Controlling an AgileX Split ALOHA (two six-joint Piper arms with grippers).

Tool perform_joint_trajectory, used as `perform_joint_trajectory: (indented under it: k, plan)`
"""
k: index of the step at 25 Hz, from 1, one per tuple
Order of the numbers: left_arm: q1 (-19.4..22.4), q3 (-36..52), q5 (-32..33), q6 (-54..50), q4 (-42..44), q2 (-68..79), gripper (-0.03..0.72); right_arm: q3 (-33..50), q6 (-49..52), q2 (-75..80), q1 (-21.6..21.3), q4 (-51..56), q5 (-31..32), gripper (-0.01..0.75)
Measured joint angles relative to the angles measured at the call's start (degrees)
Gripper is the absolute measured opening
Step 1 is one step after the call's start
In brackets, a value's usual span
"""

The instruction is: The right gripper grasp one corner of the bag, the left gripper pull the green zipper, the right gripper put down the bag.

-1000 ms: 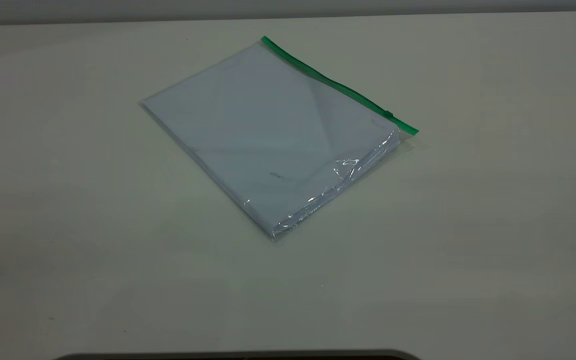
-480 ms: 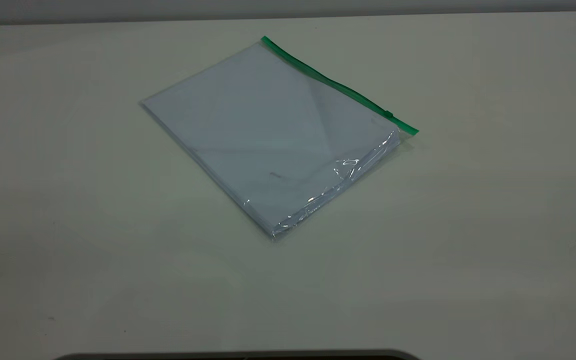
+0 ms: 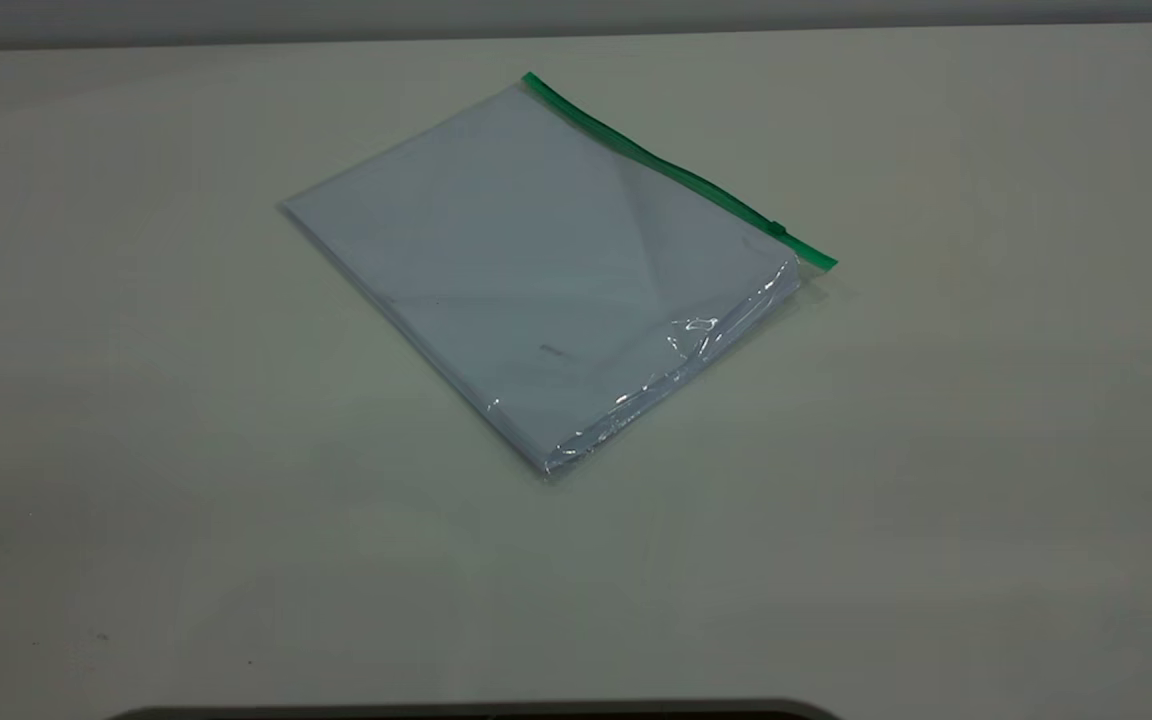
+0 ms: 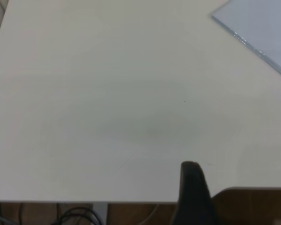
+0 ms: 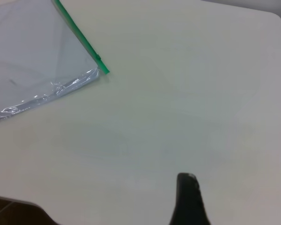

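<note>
The bag [image 3: 536, 270] lies flat on the pale table, a clear pouch with bluish-white sheets inside. The green zipper [image 3: 676, 170] runs along its far right long edge, with the slider tab [image 3: 779, 229] near the right-hand corner. Neither gripper shows in the exterior view. The left gripper [image 4: 191, 173] appears as a black tip over the table edge, far from the bag's corner [image 4: 262, 23]. The right gripper [image 5: 186, 183] appears as a black tip above bare table, well away from the bag [image 5: 33, 61], the zipper [image 5: 79, 37] and the slider [image 5: 99, 57].
The table edge [image 4: 84, 202] shows in the left wrist view with cables [image 4: 75, 215] below it. The table's rounded corner [image 5: 276, 18] shows in the right wrist view. A dark curved edge [image 3: 476, 712] lies along the bottom of the exterior view.
</note>
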Motion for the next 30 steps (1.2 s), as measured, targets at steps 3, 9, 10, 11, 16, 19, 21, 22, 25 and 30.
perform_joint_trajectory:
  k: [3, 9, 10, 11, 16, 19, 21, 22, 25, 30]
  plan:
    - [0.00, -0.59, 0.71, -1.93, 0.19, 1.50, 0.579, 0.00, 1.41, 0.00, 0.00, -0.29, 0.38, 0.570]
    - [0.00, -8.87, 0.78, -2.85, 0.82, 14.39, 0.579, -3.97, 3.40, 1.57, 0.00, -2.25, 3.21, 0.570]
    - [0.00, -10.83, 0.59, -2.85, 0.82, 17.01, 0.579, -4.70, 3.91, 2.73, 0.00, -2.25, 3.21, 0.570]
    - [0.00, -12.70, 0.25, -2.85, 1.25, 20.32, 0.579, -5.47, 4.42, 4.18, 0.00, -2.25, 3.13, 0.570]
    - [0.00, -20.19, -3.16, -2.85, 1.31, 36.95, 0.579, -7.00, 5.61, 14.29, 0.00, -2.07, -1.47, 0.570]
    - [0.00, -24.22, -6.03, -2.48, 1.31, 45.81, 0.579, -7.82, 5.95, 22.42, 0.00, -0.79, -3.79, 0.570]
    - [0.00, -26.74, -8.50, -1.28, 1.31, 50.86, 0.579, -8.09, 6.00, 28.06, 0.00, 0.01, -5.32, 0.570]
    - [0.00, -27.81, -9.97, -0.57, 1.31, 53.47, 0.579, -8.13, 6.00, 30.72, 0.00, 0.25, -6.17, 0.570]
    - [0.00, -30.46, -13.51, 0.81, 1.31, 60.37, 0.579, -8.13, 6.00, 37.55, 0.00, 1.79, -9.51, 0.570]
    - [0.00, -33.42, -22.75, 2.24, -1.85, 70.94, 0.579, -8.13, 5.26, 47.22, 0.00, 7.24, -17.84, 0.570]
